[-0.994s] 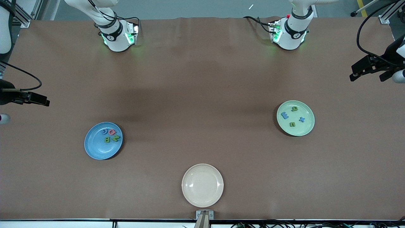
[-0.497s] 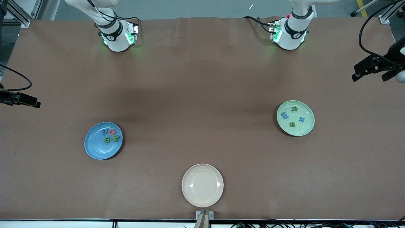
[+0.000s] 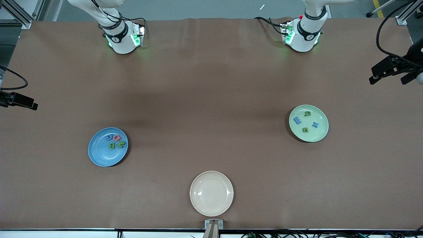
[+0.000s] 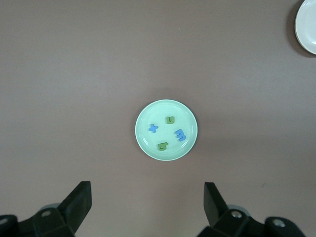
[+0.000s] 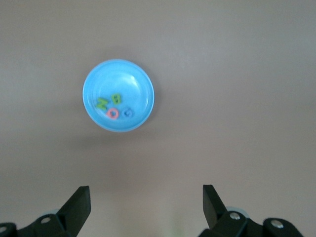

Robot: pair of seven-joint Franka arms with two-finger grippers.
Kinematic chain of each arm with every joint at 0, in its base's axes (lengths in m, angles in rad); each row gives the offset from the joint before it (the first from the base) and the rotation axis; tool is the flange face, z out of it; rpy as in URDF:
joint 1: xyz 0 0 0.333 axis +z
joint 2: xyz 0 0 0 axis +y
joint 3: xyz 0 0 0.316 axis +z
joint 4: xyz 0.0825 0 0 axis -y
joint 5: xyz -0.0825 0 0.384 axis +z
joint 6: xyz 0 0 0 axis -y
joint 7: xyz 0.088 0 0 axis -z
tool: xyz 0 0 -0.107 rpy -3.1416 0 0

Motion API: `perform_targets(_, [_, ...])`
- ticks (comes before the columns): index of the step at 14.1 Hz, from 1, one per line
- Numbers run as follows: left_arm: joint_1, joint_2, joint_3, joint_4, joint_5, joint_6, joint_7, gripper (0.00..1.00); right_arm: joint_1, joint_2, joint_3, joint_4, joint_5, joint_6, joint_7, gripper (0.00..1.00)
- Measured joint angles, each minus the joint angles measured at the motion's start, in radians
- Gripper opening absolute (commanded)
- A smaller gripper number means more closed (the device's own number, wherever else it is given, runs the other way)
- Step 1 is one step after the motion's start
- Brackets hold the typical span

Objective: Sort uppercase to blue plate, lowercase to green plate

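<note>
The blue plate [image 3: 100,154] [image 5: 118,74] lies toward the right arm's end of the table. It holds several uppercase letters: pink Q [image 3: 117,137] [image 5: 113,113], blue G [image 5: 128,113], green N [image 5: 101,103] and green B [image 5: 116,98]. The green plate [image 3: 313,136] [image 4: 189,118] lies toward the left arm's end. In it are the lowercase pieces: blue x [image 4: 153,128], green u [image 4: 170,119], blue m-shape [image 4: 180,134] and green g [image 4: 163,145]. My left gripper [image 3: 372,75] [image 4: 148,197] hangs open and empty high over its table end. My right gripper [image 3: 31,105] [image 5: 146,200] is open and empty over the other end.
A cream-beige plate [image 3: 211,205] [image 4: 307,24] with nothing in it sits nearest the front camera, midway between the two arms. Both robot bases [image 3: 122,36] [image 3: 302,33] stand along the table's back edge. Brown tabletop lies between the plates.
The right gripper has drawn outward toward its table end, sliding partly out of the front view. Plates and letters have not moved.
</note>
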Motion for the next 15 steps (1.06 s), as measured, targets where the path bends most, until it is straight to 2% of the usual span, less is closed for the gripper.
perform_targets(6, [0.0, 0.001, 0.001, 0.001, 0.0, 0.0, 0.001, 1.0, 0.0, -0.015, 0.0, 0.002, 0.005, -0.087, 0.0, 1.0])
perform_targets(15, [0.0, 0.009, 0.003, 0.001, 0.0, 0.001, 0.001, 1.0, 0.005, -0.066, 0.012, -0.025, 0.009, -0.113, 0.0, 1.0])
